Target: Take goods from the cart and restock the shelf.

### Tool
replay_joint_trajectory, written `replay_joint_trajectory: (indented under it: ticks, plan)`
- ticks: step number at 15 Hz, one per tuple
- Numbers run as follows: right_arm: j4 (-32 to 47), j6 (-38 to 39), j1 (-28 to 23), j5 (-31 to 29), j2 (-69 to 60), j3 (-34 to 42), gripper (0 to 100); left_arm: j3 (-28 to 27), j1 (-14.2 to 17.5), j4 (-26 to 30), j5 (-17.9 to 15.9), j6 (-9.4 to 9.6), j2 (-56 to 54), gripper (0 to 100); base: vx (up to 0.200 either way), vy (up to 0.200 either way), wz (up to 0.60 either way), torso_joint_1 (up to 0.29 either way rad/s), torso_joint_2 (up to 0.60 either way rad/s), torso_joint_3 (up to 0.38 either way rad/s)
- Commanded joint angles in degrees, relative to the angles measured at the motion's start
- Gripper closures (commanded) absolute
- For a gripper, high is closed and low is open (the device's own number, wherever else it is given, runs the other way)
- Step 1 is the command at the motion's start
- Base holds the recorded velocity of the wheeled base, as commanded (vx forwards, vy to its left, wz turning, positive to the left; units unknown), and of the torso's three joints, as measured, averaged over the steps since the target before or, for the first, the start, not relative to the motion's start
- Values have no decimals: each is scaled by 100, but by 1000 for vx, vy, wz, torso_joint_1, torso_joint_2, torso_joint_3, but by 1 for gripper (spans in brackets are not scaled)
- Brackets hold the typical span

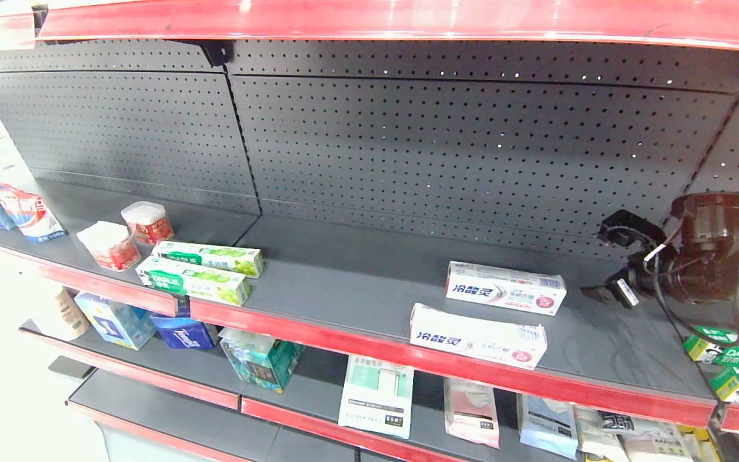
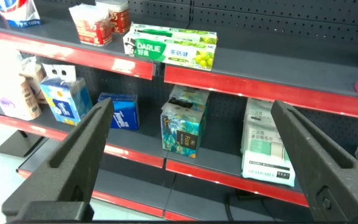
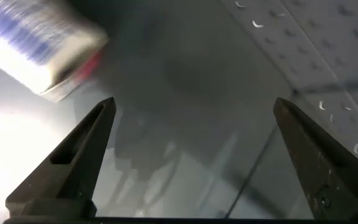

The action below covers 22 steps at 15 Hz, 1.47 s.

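One long dark grey metal shelf board [image 1: 356,276] with a red front lip stretches beneath the right tool [image 1: 597,294]. A black perforated panel [image 1: 472,135] rises just behind the tool.

The right tool hangs low over bare board. Its two black fingers are spread wide and hold nothing, as the right wrist view [image 3: 192,106] also shows.

Just beside it, on the tool's left and not touching it, lies the rear white cardboard toothpaste box [image 1: 505,288]. This box rests flat on the board. Its long axis runs along the shelf, roughly parallel to the red lip, and its pink-marked end points toward the tool. In the right wrist view the same box [image 3: 39,46] sits off to one side of the open fingers, not between them.

The front white cardboard toothpaste box [image 1: 477,335] lies a little farther from the tool, at the lip. It is aligned the same way, also with its pink end toward the tool.

Well away to the tool's left lie two green toothpaste cartons [image 1: 193,280], side by side.

The left tool [image 2: 191,109] is also wide open and empty. It sits lower than those cartons and faces the shelves beneath.

The right arm is plainly the nearer one to the white boxes. Both already look shelved, so the likely next move is a straight pull back toward the robot. Because the boxes lie sideways to the fingers, that path should clear them.
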Motion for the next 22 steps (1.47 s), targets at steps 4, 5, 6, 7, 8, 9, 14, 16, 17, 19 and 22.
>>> replay_joint_trajectory:
  ticks: [4, 5, 6, 7, 8, 9, 14, 16, 17, 19, 22]
  plan:
    - [-45, 402, 29, -98, 84, 33, 0, 1, 0, -1, 3, -2, -2, 0, 0, 0, 0, 0, 0, 0]
    - [-45, 411, 38, -89, 84, 33, 0, 1, 0, -1, 3, -2, -2, 0, 0, 0, 0, 0, 0, 0]
    - [-45, 411, 73, -71, 84, 33, 0, 1, 0, -1, 3, -2, -2, 0, 0, 0, 0, 0, 0, 0]
    - [-45, 411, 108, -62, 84, 16, 0, 1, 0, -1, 3, -2, -2, 0, 0, 0, 0, 0, 0, 0]
    - [-54, 420, 161, -27, 66, 7, 0, 1, 0, -1, 3, -2, -2, 0, 0, 0, 0, 0, 0, 0]
    - [-54, 420, 179, -1, 57, 16, 0, 1, 0, -1, 3, -2, -2, 0, 0, 0, 0, 0, 0, 0]
    - [-54, 428, 416, 26, -13, 104, 0, 1, 0, -1, 3, -2, -2, 0, 0, 0, 0, 0, 0, 0]
    - [-54, 428, 451, 26, -92, 200, 0, 1, 0, -1, 3, -2, -2, 0, 0, 0, 0, 0, 0, 0]
    - [-54, 428, 442, 26, -101, 218, 0, 1, 0, -1, 3, -2, -2, 0, 0, 0, 0, 0, 0, 0]
    - [-54, 428, 416, 17, -101, 209, 0, 1, 0, -1, 3, -2, -2, 0, 0, 0, 0, 0, 0, 0]
    - [-71, 464, 196, -1, -127, 191, 0, 1, 0, -1, 3, -2, -2, 0, 0, 0, 0, 0, 0, 0]
